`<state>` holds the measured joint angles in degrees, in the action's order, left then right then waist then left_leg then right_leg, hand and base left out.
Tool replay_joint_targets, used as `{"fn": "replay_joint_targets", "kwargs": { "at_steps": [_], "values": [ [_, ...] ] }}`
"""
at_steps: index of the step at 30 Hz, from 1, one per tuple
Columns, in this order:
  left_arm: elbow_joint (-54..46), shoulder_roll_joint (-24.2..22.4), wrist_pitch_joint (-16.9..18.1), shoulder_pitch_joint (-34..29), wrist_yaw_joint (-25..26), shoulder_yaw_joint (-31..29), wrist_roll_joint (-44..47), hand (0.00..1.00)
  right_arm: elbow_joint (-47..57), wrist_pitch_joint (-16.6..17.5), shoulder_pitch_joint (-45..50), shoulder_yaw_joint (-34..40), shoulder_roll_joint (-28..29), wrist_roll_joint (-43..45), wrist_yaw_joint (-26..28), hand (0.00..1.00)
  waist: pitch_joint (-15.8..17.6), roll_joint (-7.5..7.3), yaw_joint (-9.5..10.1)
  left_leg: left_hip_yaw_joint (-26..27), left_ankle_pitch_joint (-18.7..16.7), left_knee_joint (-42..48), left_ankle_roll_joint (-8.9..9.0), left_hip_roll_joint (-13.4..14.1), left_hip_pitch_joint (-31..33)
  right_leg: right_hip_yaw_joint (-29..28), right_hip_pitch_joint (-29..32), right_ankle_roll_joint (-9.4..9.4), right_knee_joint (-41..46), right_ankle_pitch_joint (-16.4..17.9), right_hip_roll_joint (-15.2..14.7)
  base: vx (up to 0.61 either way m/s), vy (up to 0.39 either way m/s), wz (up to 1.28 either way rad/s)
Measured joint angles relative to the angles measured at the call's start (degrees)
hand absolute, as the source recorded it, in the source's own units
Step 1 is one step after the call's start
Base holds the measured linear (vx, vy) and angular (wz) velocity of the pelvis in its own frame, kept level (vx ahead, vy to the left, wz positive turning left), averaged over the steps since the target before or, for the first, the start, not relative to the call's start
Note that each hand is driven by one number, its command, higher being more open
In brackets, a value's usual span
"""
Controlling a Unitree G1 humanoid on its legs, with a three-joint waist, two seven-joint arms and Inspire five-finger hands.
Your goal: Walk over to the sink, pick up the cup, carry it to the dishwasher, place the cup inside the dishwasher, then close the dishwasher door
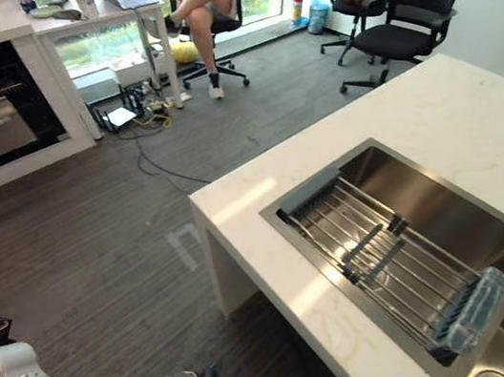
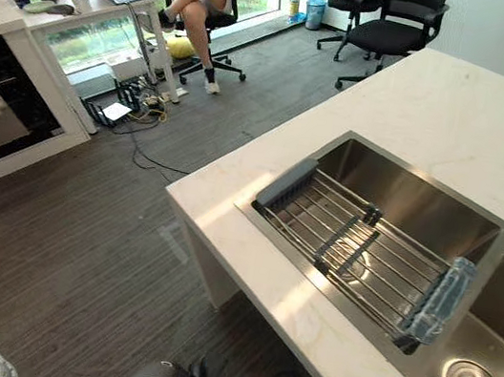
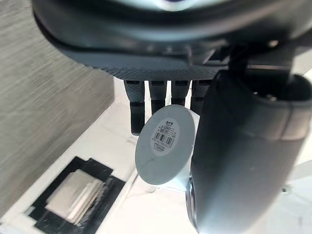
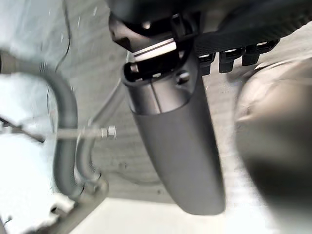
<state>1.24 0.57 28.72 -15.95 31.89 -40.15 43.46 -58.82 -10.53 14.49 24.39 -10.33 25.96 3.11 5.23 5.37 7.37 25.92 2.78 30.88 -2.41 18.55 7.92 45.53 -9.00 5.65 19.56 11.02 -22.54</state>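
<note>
- Currently the cup [image 3: 165, 146] is in the left hand [image 3: 146, 53], pinched between thumb and fingers [image 3: 136, 112].
- Cup's labelled round base faces the wrist camera, so its long axis runs away from the wrist and its mouth points away, out of sight.
- Right hand [image 4: 175, 146]: it's wide open.
- Sink [image 1: 422, 212] sits in the white counter [image 1: 458, 117], with a wire rack [image 1: 385, 259] across the basin.
</note>
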Motion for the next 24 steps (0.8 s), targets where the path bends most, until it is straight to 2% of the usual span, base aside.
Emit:
{"fn": "replay_joint_targets", "kwargs": {
  "at_steps": [1,2,3,4,5,6,7,9,10,12,13,14,15,16,17,18,19,20,21,22,23,24],
  "values": [
    [0.03,0.46,0.78,0.4,-1.71,0.06,0.49,0.0,0.21,0.21,-0.55,0.12,-1.15,0.47,-0.17,1.0,0.0,0.69,0.11,0.55,0.69,1.58,0.27,0.25,1.0,-1.46,1.16,0.13,2.18,1.33,-1.39,-0.04,0.397,0.32],
    [1.28,0.95,0.87,2.03,-5.61,0.28,1.81,0.0,-1.02,0.07,-2.07,-0.15,-2.47,1.88,-0.25,1.0,-0.06,1.27,-0.06,1.87,0.36,-0.43,-1.41,-1.21,1.89,-4.92,5.33,1.75,6.27,3.52,-1.21,-0.08,0.183,0.28],
    [2.29,0.71,0.75,3.44,-6.89,0.22,2.31,0.0,-1.56,-0.12,-2.89,-0.3,-2.68,2.03,-0.15,1.0,-0.61,2.03,-0.27,0.53,0.48,-5.3,-1.61,-2.41,1.23,-5.69,7.96,0.48,6.55,4.14,1.87,-0.15,0.068,0.57],
    [2.63,0.91,0.68,8.36,-8.46,0.05,2.61,0.0,-1.57,-0.41,-4.27,-0.86,-1.4,2.03,0.5,1.0,-0.53,0.4,-1.1,-2.57,0.79,-10.52,-1.74,-5.18,-0.39,-6.17,11.48,-5.03,0.1,2.06,7.72,-0.19,-0.176,0.76],
    [2.53,0.84,0.8,11.49,-10.35,0.78,2.48,0.0,-2.01,-0.49,-4.48,-0.93,-0.6,1.94,1.1,1.0,0.58,0.66,-1.45,-0.34,-2.4,0.47,-2.71,-1.32,-0.34,-3.91,10.43,-8.13,-1.96,0.47,8.66,-0.21,-0.134,0.64],
    [2.28,0.86,-0.38,11.93,-11.73,3.82,1.97,0.0,-3.18,-0.93,-4.8,-0.63,-1.0,1.27,0.68,1.0,0.69,1.37,-1.19,0.46,-3.0,6.7,-0.49,2.07,-3.73,-4.12,10.31,-8.92,-0.53,-0.18,8.25,-0.16,-0.046,0.3],
    [2.06,1.04,-1.41,11.8,-12.46,5.26,1.46,0.0,-3.61,-1.23,-4.64,-0.15,-1.04,0.93,0.71,1.0,0.65,1.17,-1.41,0.4,-2.57,7.36,0.17,2.4,-5.85,-4.06,10.24,-8.86,-0.03,-0.22,7.19,-0.11,0.149,0.32],
    [-3.39,1.21,-6.65,12.39,-13.95,11.63,-3.06,0.0,-3.58,-1.08,-2.41,1.91,-1.18,-0.59,1.38,1.0,0.4,1.45,-3.92,-0.84,-1.28,2.74,2.18,3.05,-11.24,0.0,8.92,-6.78,0.69,-1.44,3.49,-0.1,0.243,0.92],
    [-4.94,1.48,-7.54,12.65,-14.75,12.99,-4.52,0.0,-3.59,-0.96,-2.06,3.16,-0.96,-0.58,1.53,1.0,0.3,1.65,-4.21,-0.53,-1.24,0.4,2.25,3.28,-11.68,1.24,9.0,-6.2,1.31,-1.79,2.43,-0.13,0.347,1.3],
    [-8.62,3.17,-10.49,14.94,-16.61,17.49,-8.87,0.0,-3.6,0.4,-0.44,6.88,-0.76,-0.48,1.78,1.0,0.25,1.92,-4.77,4.25,-0.88,-7.54,2.83,3.81,-12.29,6.34,7.97,-4.9,4.3,-2.58,-1.44,-0.11,0.396,1.44],
    [-10.06,4.53,-12.06,16.04,-17.45,19.7,-11.39,0.0,-3.6,1.21,0.41,8.37,-0.56,-0.28,1.71,1.0,0.28,1.68,-5.23,9.11,-4.67,-10.14,4.99,2.98,-13.18,10.45,5.63,-4.07,6.06,-3.51,-4.31,-0.11,0.61,1.95],
    [-10.81,6.22,-12.98,16.33,-18.16,20.58,-13.0,0.0,-3.28,1.79,1.2,8.92,0.18,0.46,1.33,1.0,0.16,1.22,-5.86,11.52,-6.91,-12.85,7.39,0.47,-13.96,14.99,2.51,-2.82,6.15,-5.42,-6.67,-0.09,0.517,1.91],
    [-10.85,6.96,-13.17,16.02,-18.24,20.52,-13.7,0.0,-3.16,1.99,1.42,8.84,0.64,1.43,0.99,1.0,0.23,0.62,-5.66,11.25,-7.34,-14.75,8.46,-1.26,-14.29,16.77,1.24,-2.24,5.5,-6.66,-7.6,-0.09,0.512,1.6],
    [-10.91,8.28,-13.91,14.38,-17.41,19.99,-15.31,0.0,-3.17,2.11,1.32,8.54,1.28,3.54,-0.12,1.0,0.28,0.05,-4.44,9.65,-7.59,-18.4,9.03,-4.26,-14.82,18.99,-0.66,-2.2,3.19,-9.95,-8.49,-0.09,0.401,1.17],
    [-10.8,9.19,-15.19,12.18,-16.27,19.29,-15.36,0.0,-3.17,2.06,0.99,7.8,2.57,6.68,-2.39,1.0,0.2,-0.09,-3.29,7.94,-7.6,-20.56,9.02,-6.03,-14.54,20.08,-1.72,-3.23,1.15,-13.54,-8.56,-0.11,0.546,1.07],
    [-10.64,9.52,-15.71,11.11,-15.79,19.0,-15.36,0.0,-3.18,2.2,0.86,7.81,3.1,7.86,-4.31,1.0,0.16,-0.19,-2.84,7.01,-7.64,-21.37,8.96,-6.72,-14.2,19.9,-2.11,-3.96,0.69,-15.29,-8.56,-0.09,0.483,1.05],
    [-10.28,9.65,-16.18,9.23,-15.48,18.05,-15.4,0.0,-3.23,1.8,0.98,7.84,3.12,10.01,-6.0,1.0,0.22,-0.29,-1.94,5.13,-7.72,-23.36,8.77,-8.07,-13.79,17.01,-2.05,-6.07,1.28,-18.47,-8.96,-0.05,0.345,1.18],
    [-9.51,9.67,-16.16,7.2,-15.45,18.07,-15.4,0.0,-3.02,0.83,1.34,7.92,3.15,11.16,-6.06,1.0,0.73,-0.91,-1.5,1.93,-7.19,-25.08,7.92,-9.57,-13.57,8.36,0.69,-7.78,6.65,-21.6,-11.25,-0.01,0.266,1.26],
    [-8.75,9.72,-16.04,6.48,-15.45,18.14,-15.38,0.0,-2.97,0.76,1.32,9.16,3.64,11.25,-5.88,1.0,0.83,-0.79,-1.56,-0.15,-7.14,-25.16,7.62,-9.47,-12.87,1.51,2.72,-5.44,8.16,-19.23,-10.44,0.02,0.124,1.56],
    [-6.35,9.33,-15.66,6.33,-15.47,18.34,-15.37,0.0,-2.52,0.55,1.35,10.06,4.66,10.8,-5.2,1.0,0.81,-0.76,-2.15,-4.93,-6.79,-25.16,7.14,-8.63,-10.9,-11.49,5.1,-1.78,7.58,-8.94,-3.98,0.04,0.033,2.01],
    [-3.92,8.65,-15.52,6.74,-15.52,20.05,-15.4,0.0,-2.36,0.74,1.57,10.05,5.46,8.33,-3.81,1.0,0.85,-0.93,-3.31,-10.83,-6.21,-25.27,6.86,-8.54,-9.01,-23.46,6.38,-2.06,5.53,-3.12,3.75,0.05,-0.071,2.24],
    [-2.74,8.36,-15.44,6.91,-15.61,21.55,-15.43,0.0,-2.41,0.91,1.91,9.98,5.99,6.7,-3.0,1.0,0.96,-1.09,-3.77,-13.93,-6.02,-25.42,6.61,-8.83,-8.3,-28.28,6.7,-2.1,4.8,-1.23,7.3,0.06,-0.113,2.57]
  ]
}}
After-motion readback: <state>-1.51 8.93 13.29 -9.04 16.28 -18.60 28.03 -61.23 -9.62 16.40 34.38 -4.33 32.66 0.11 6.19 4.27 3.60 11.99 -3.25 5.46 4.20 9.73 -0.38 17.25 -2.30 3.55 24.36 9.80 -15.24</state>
